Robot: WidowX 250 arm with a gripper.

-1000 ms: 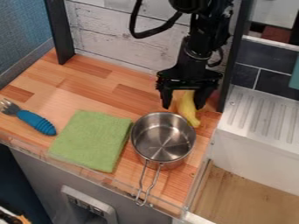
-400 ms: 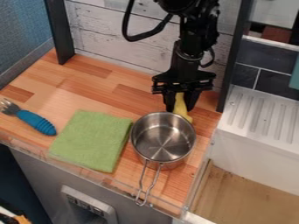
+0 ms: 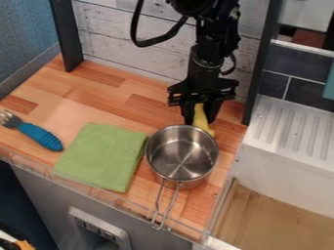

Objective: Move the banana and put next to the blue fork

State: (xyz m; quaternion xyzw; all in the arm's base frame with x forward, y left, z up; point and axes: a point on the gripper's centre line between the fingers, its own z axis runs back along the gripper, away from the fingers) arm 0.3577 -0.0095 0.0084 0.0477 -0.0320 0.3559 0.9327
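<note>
On the wooden worktop (image 3: 104, 97), a black robot arm (image 3: 207, 58) has shifted slightly toward the fork side over the last second, and its tool (image 3: 198, 120), wide at first, has narrowed around the banana (image 3: 201, 117); the fruit has edged the same way with it, which suggests that the grasp is made and that lifting and carrying come next; the arm comes down from the top edge with the tool hanging nearly upright, its fingers pointing at the worktop behind the pot.

The metal pot (image 3: 182, 154) sits just in front of the tool, handle pointing away from it; the folded green cloth (image 3: 101, 156) lies in front and to the fork side of the tool, past the pot; the blue fork (image 3: 40, 136) rests well apart from the tool, beyond the cloth; the banana is held between the tool's fingers, its near end close by the pot's rim, so a low carry could knock the pot; whether it has left the worktop, one cannot tell.
</note>
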